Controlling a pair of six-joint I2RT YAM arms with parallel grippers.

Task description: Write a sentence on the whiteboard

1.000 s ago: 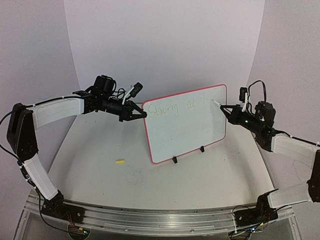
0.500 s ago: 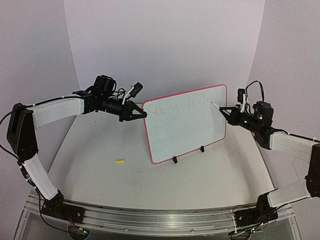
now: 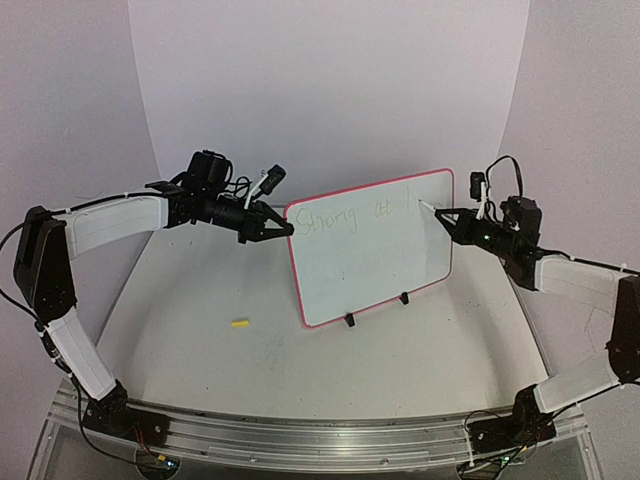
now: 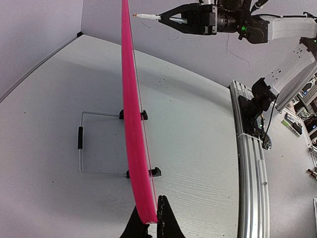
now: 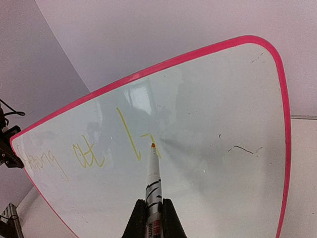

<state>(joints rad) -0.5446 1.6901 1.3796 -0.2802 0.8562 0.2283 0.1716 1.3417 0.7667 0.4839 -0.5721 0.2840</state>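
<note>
The sentence [image 5: 89, 153] stood part-written.
The marker [image 5: 152, 168], clamped in the right gripper [image 5: 153, 204], pointed straight at the whiteboard [image 5: 213, 94]; left gripper [image 4: 148, 218] pinched its edge.

The whiteboard [image 3: 375, 270] is white with a pink-red rim and black feet [image 3: 350, 320]; the sentence [image 5: 89, 154] is yellow-green. The marker [image 5: 153, 183] is white, black-banded, orange-tipped. A yellow scrap [image 3: 239, 324] lies at the board's eight o'clock on the pale grey counter [image 3: 400, 370].

Obstacles: whiteboard [image 3: 375, 250] upright at middle of worktop [image 3: 300, 380], wire stand [image 4: 79, 138] behind it | small yellow piece [image 3: 239, 324] front-left | passage: bare worktop before board.
</note>
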